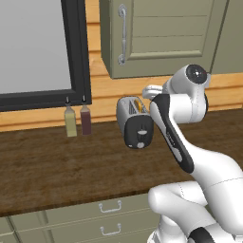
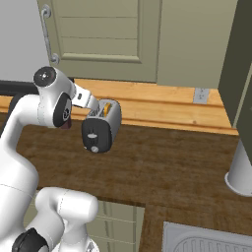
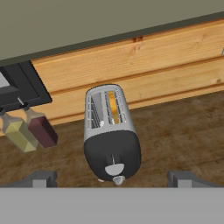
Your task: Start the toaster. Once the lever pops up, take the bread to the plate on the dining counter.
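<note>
The silver toaster [image 3: 109, 127] stands on the dark worktop by the wooden back wall, its black end panel facing me. The bread [image 3: 113, 107], an orange slice, sits on edge in one slot and also shows from the right base view [image 2: 106, 109]. The lever [image 1: 141, 134] is a small tab on the black panel, above a pale dial [image 1: 140, 144]. My gripper [image 3: 113, 179] hovers just in front of and above that panel. It is open wide, one fingertip on each side of the toaster and nothing between them. The plate and the dining counter are out of view.
Two bottles, one yellow-green [image 1: 70, 121] and one dark red [image 1: 85, 119], stand left of the toaster under a black-framed window [image 1: 78, 52]. Olive wall cabinets [image 1: 161, 38] hang overhead. A sink [image 2: 206, 241] lies at front right, and a grey cylinder [image 2: 241, 172] stands beyond it.
</note>
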